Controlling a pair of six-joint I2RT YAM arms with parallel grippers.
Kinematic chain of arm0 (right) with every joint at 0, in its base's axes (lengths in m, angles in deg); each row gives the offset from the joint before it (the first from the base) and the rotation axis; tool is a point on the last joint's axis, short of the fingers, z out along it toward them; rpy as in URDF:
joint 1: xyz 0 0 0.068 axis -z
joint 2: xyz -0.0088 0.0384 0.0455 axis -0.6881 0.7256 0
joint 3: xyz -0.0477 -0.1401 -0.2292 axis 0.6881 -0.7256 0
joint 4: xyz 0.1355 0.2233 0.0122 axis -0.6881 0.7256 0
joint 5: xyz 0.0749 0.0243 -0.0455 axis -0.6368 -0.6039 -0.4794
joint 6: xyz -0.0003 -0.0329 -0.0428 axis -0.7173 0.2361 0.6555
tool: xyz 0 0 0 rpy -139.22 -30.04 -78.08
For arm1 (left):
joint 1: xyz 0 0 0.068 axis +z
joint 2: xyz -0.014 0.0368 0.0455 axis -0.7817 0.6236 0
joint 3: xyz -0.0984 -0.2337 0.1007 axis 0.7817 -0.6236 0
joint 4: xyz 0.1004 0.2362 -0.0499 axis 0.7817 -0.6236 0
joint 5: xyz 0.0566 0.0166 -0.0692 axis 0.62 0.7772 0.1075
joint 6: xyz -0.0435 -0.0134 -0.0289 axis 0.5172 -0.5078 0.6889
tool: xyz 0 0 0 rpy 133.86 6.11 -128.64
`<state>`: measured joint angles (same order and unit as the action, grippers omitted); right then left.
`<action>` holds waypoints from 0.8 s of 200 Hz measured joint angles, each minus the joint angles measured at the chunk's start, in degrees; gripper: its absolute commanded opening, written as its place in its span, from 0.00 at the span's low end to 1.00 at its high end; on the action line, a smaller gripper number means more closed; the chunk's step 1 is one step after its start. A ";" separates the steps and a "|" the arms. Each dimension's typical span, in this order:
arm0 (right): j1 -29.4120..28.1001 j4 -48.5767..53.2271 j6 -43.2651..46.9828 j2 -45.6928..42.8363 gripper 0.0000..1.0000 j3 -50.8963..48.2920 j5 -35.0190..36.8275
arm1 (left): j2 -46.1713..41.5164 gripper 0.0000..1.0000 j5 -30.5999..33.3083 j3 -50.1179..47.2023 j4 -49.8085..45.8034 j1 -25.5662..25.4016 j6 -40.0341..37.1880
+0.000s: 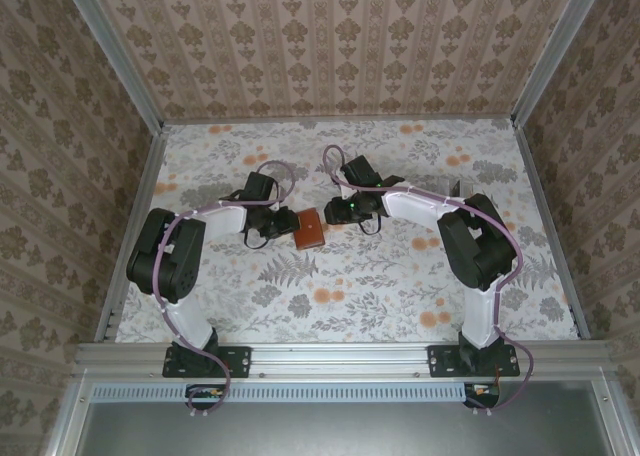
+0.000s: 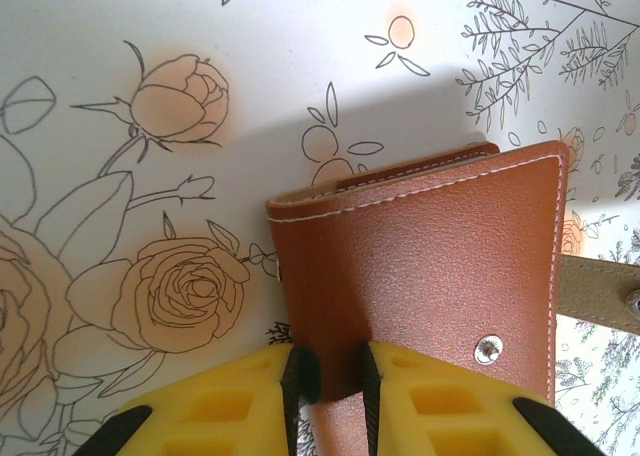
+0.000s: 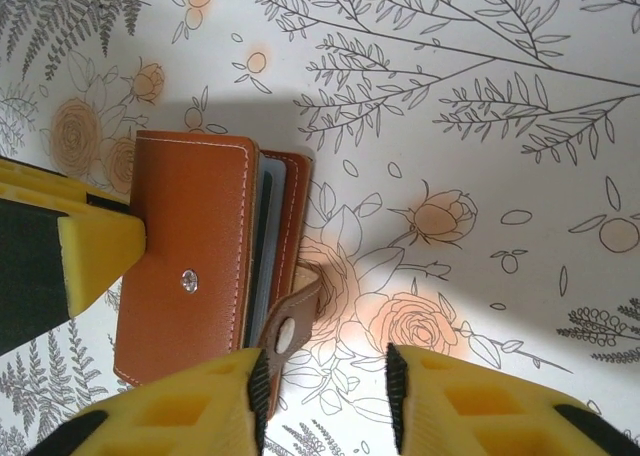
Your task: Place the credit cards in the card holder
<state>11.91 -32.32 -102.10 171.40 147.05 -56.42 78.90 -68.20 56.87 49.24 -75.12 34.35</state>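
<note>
The reddish-brown card holder (image 1: 309, 229) lies folded on the flowered cloth between the two arms. My left gripper (image 2: 335, 376) is part open at the spine edge of the card holder (image 2: 430, 256). In the right wrist view, thin bluish-grey edges of credit cards (image 3: 268, 231) show between the covers of the card holder (image 3: 190, 246). Its clasp tab (image 3: 292, 321) hangs loose and unsnapped, touching the inner side of my right gripper's left finger. My right gripper (image 3: 325, 386) is open just beside the holder's opening side, with bare cloth between its fingers.
The snap stud (image 2: 488, 349) sits on the holder's outer cover. The left gripper's yellow finger (image 3: 95, 246) presses the holder's far side in the right wrist view. Patterned walls close in the table (image 1: 350, 296) on three sides.
</note>
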 measured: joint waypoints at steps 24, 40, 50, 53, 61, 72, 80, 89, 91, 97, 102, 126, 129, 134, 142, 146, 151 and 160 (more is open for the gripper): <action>0.00 0.04 0.00 0.00 0.27 0.00 -0.22 | 0.02 0.24 0.02 0.04 -0.04 0.00 0.00; 0.00 0.00 -0.04 0.02 0.28 0.00 -0.72 | 0.15 0.24 0.02 0.20 -0.22 -0.02 0.00; 0.00 -0.04 -0.11 0.07 0.33 0.02 -1.11 | 0.24 0.24 0.02 0.37 -0.37 -0.04 0.00; 0.00 -0.07 -0.31 0.09 0.35 0.02 -1.16 | 0.28 0.24 0.02 0.39 -0.39 -0.07 0.00; 0.00 -0.09 -0.44 0.13 0.36 0.02 -1.55 | 0.31 0.24 0.02 0.44 -0.42 -0.13 0.00; 0.00 -0.13 -0.44 0.17 0.37 0.02 -2.03 | 0.33 0.24 0.04 0.52 -0.39 -0.24 0.00; 0.00 -0.20 -0.48 0.17 0.37 0.02 -2.23 | 0.37 0.24 0.09 0.57 -0.39 -0.33 0.00; 0.00 -0.31 -0.52 0.17 0.37 0.02 -2.47 | 0.42 0.24 0.09 0.57 -0.42 -0.33 0.00; 0.00 -0.35 -0.52 0.17 0.37 0.02 -2.49 | 0.44 0.24 0.09 0.57 -0.39 -0.33 0.00; 0.00 -0.46 -0.63 0.17 0.37 0.02 -2.67 | 0.48 0.24 0.07 0.63 -0.42 -0.33 0.00; 0.00 -0.63 -0.70 0.17 0.37 0.02 -2.86 | 0.50 0.24 0.07 0.66 -0.42 -0.33 0.00; 0.00 -1.25 -1.29 0.17 0.38 0.07 -3.63 | 0.66 0.24 0.02 0.72 -0.37 -0.33 0.00; 0.00 -1.22 -1.29 0.17 0.38 0.11 -3.67 | 0.66 0.24 0.00 0.72 -0.37 -0.33 0.00; 0.00 -1.25 -1.38 0.20 0.39 0.17 -3.72 | 0.70 0.24 0.00 0.72 -0.37 -0.33 0.00; 0.00 -1.25 -1.40 0.24 0.39 0.35 -3.74 | 0.74 0.24 -0.02 0.74 -0.37 -0.33 0.00; 0.00 -1.29 -1.42 0.26 0.39 0.44 -3.76 | 0.74 0.24 -0.02 0.76 -0.37 -0.33 0.00; 0.00 -1.29 -1.46 0.33 0.39 0.57 -3.78 | 0.74 0.24 -0.04 0.79 -0.37 -0.33 0.00; 0.00 -1.33 -1.51 0.48 0.38 0.81 -3.78 | 0.74 0.24 -0.04 0.79 -0.37 -0.33 0.00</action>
<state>11.91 -33.65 -103.60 171.88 147.86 -60.20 79.64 -68.24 57.66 48.87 -75.45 34.35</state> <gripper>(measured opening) 0.389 0.239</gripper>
